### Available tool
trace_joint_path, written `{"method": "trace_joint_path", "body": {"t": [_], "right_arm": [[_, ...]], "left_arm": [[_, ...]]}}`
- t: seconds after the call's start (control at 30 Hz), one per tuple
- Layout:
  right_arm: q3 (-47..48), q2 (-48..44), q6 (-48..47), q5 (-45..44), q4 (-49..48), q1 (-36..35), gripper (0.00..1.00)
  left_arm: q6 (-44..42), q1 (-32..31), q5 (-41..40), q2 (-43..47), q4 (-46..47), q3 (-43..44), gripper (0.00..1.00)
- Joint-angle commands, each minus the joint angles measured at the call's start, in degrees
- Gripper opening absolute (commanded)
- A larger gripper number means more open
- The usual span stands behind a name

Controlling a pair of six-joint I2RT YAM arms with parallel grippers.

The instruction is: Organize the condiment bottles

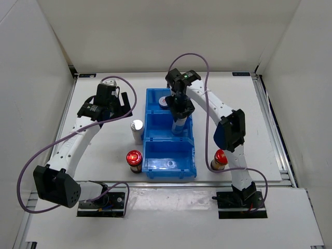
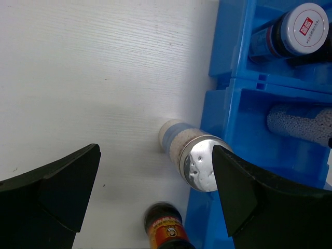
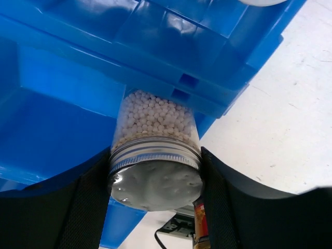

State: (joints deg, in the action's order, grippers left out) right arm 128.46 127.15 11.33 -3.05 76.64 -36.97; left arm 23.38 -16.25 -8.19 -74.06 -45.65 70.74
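My right gripper (image 1: pixel 179 113) is shut on a white-blue silver-capped bottle (image 1: pixel 178 125) and holds it in the middle compartment of the blue bin (image 1: pixel 155 136). In the right wrist view the fingers clamp the bottle's cap (image 3: pixel 155 179) from both sides. The second silver-capped bottle (image 1: pixel 137 129) stands on the table against the bin's left wall. My left gripper (image 1: pixel 117 101) is open above it, and in the left wrist view (image 2: pixel 155 153) its fingers straddle that bottle (image 2: pixel 193 155). A dark white-lidded bottle (image 1: pixel 165 101) sits in the far compartment. One red-capped brown bottle (image 1: pixel 134 160) stands left of the bin and one (image 1: pixel 220 158) right of it.
The bin's near compartment (image 1: pixel 170 158) holds no bottle. White walls enclose the table on the left, back and right. The right arm's lower link passes close over the right red-capped bottle. A second bottle shows in part in the far compartment.
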Motion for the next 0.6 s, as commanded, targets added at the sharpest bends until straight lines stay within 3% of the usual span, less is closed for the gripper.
{"method": "trace_joint_path", "body": {"t": [0.0,0.03,0.07,0.27,0.5,0.57], "right_arm": [[4.16,-2.35,-0.43,-3.54,4.83,-0.38,0.35],[3.55,-2.35,-0.43,-3.54,4.83,-0.38,0.59],[3.55,-2.35,-0.43,-3.54,4.83,-0.38,0.69],[13.09,-3.66,1.58,-6.70,6.42,-0.38,1.00],[28.92,-2.10,2.11,-6.71,10.98,-0.38,1.00],[29.04,-1.56,2.11,-6.71,12.30,-0.38,1.00]], "left_arm": [[-0.26,-0.27,1.15,2.52,1.88,-0.95,1.00],[-0.26,-0.27,2.55,2.52,2.84,-0.95,1.00],[-0.26,-0.27,3.17,2.52,3.37,-1.65,1.00],[0.35,-0.27,6.16,1.46,5.74,-2.36,1.00],[-0.79,-0.27,13.35,0.85,8.55,-3.42,1.00],[-1.40,-1.06,15.56,0.32,9.34,-4.12,1.00]]}}
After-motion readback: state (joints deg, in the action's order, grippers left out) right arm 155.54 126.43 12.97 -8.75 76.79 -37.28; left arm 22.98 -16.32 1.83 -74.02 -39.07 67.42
